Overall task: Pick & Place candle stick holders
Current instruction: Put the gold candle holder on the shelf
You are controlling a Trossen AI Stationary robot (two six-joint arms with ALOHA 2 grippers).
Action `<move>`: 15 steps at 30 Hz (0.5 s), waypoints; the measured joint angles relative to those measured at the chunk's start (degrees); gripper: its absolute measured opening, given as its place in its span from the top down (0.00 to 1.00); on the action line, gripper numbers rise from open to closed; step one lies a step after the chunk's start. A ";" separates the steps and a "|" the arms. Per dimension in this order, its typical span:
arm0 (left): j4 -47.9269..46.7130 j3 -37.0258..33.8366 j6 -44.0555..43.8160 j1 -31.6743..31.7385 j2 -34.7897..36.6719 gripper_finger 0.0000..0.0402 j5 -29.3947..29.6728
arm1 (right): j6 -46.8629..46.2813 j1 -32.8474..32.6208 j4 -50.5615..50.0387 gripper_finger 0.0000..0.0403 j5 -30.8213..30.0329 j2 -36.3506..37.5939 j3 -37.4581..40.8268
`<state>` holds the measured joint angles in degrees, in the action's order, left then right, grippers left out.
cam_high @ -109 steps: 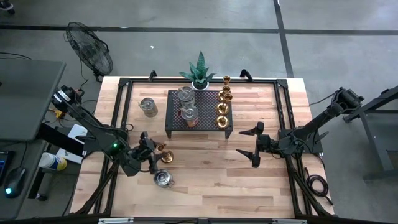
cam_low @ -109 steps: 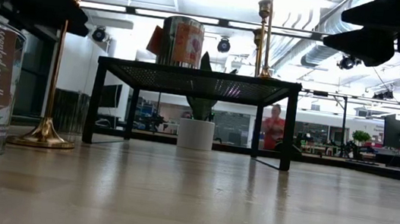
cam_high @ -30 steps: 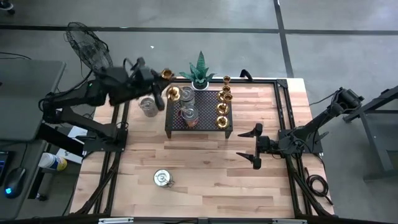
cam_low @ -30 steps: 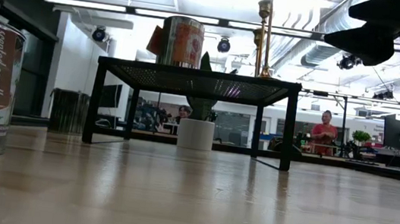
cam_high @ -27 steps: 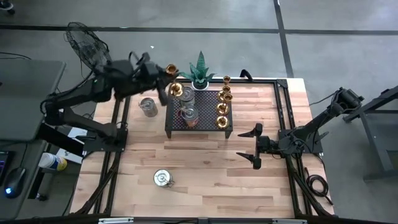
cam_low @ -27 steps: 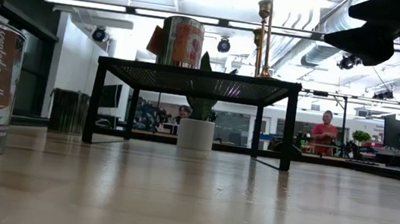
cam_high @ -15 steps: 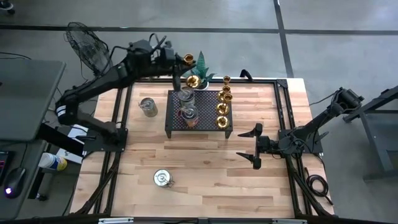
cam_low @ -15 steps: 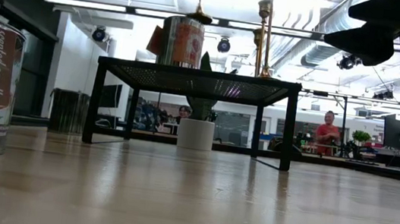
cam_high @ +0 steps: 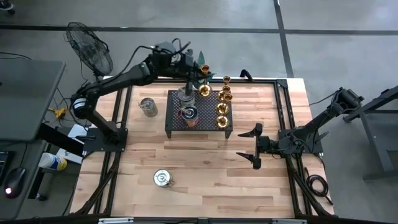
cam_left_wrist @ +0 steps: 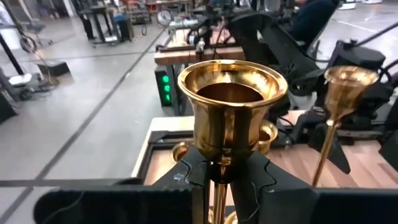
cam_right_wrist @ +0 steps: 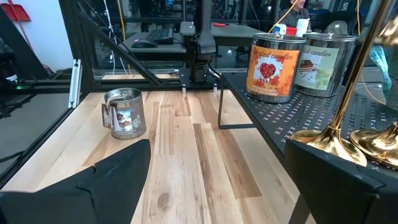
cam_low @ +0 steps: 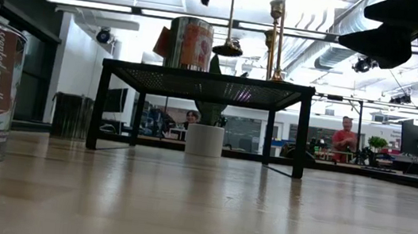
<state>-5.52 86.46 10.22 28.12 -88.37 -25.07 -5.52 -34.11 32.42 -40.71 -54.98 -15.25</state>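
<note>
Left tool [cam_high: 198,79] clamped on brass candle stick holder [cam_high: 204,91], arm stretched far over rack [cam_high: 199,127], holder upright above its back edge. Right tool [cam_high: 256,145] wide, empty, hovering low above surface [cam_high: 205,180].

Brass candle stick holder [cam_left_wrist: 231,112] clamped upright in left end effector [cam_left_wrist: 227,180].

Wooden table [cam_high: 205,174]: black rack [cam_high: 208,121], 4 tins [cam_high: 148,107].
</note>
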 joint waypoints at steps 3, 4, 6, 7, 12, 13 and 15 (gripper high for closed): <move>-0.12 0.00 0.15 0.04 -1.88 0.92 -0.20 | 0.01 -0.02 0.00 0.10 0.00 -0.01 0.00; -0.17 -0.02 0.24 0.04 -2.44 0.92 -0.56 | 0.01 -0.01 0.00 0.10 0.00 0.00 0.00; 0.17 -0.02 1.03 0.07 -3.34 0.92 -1.44 | 0.02 -0.02 0.00 0.10 0.00 -0.02 0.00; 0.13 -0.02 1.50 0.07 -3.62 0.92 -1.44 | 0.00 0.00 0.00 0.10 0.00 -0.02 0.00; 0.14 -0.03 1.60 0.00 -6.15 0.92 -1.55 | 0.01 -0.01 0.00 0.10 -0.01 0.00 0.00; 0.25 -0.04 1.59 0.00 -6.52 0.92 -1.39 | 0.02 -0.02 0.00 0.10 -0.02 -0.01 0.00; 1.25 -0.04 1.57 0.04 -7.00 0.92 -1.34 | 0.02 0.00 0.00 0.10 0.00 0.00 0.00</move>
<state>-4.26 86.41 11.79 28.15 -95.37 -26.40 -5.50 -34.11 32.42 -40.71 -54.98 -15.25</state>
